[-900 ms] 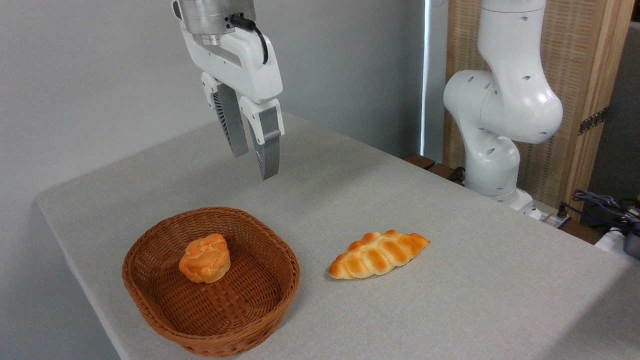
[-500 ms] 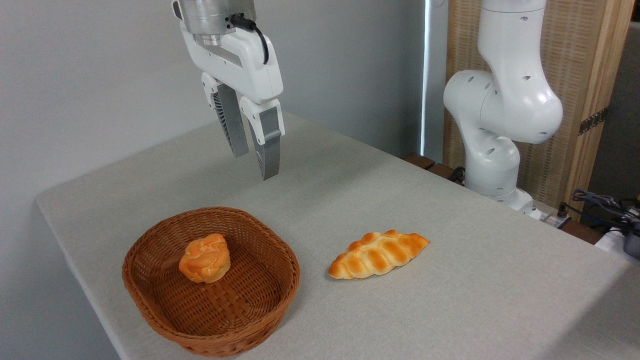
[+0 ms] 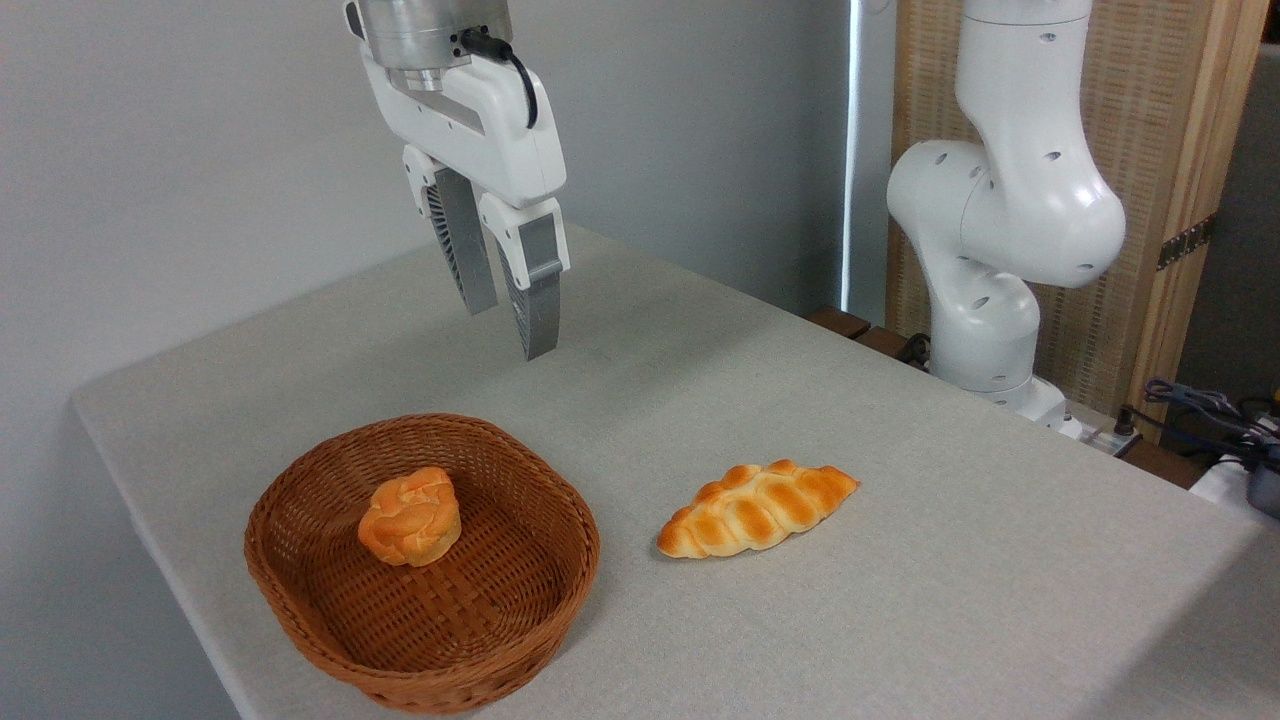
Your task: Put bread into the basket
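The braided golden-orange bread lies on the grey table, just right of the basket and apart from it. The brown wicker basket stands near the table's front left corner. High above the table, behind the basket and left of the loaf, hangs my gripper. It is open, with a wide gap between its two grey fingers and nothing held.
A small round knotted orange bun lies inside the basket. The arm's white base rises at the table's far right edge. A wooden panel and cables stand behind it. The table's left edge runs close to the basket.
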`<state>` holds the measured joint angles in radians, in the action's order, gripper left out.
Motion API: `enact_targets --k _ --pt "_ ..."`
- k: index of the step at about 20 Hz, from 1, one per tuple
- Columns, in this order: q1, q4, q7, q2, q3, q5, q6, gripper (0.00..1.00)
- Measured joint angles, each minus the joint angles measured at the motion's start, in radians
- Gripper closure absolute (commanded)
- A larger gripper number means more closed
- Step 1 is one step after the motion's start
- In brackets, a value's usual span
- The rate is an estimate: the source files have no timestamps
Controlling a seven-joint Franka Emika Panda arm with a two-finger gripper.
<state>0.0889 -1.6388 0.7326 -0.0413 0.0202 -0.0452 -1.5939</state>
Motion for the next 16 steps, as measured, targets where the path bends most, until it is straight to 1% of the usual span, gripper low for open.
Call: enact_targets --k 6,10,13,16 --pt "0.000 -0.010 0.000 -0.011 -0.031 0.001 0.000 0.00" --pt "-0.001 -0.078 0.000 -0.056 -0.070 0.001 0.000 0.00" --pt "-0.002 -0.132 0.004 -0.088 -0.083 0.001 -0.006 0.00" --pt "-0.020 -0.192 0.016 -0.103 -0.085 0.011 -0.063 0.00"
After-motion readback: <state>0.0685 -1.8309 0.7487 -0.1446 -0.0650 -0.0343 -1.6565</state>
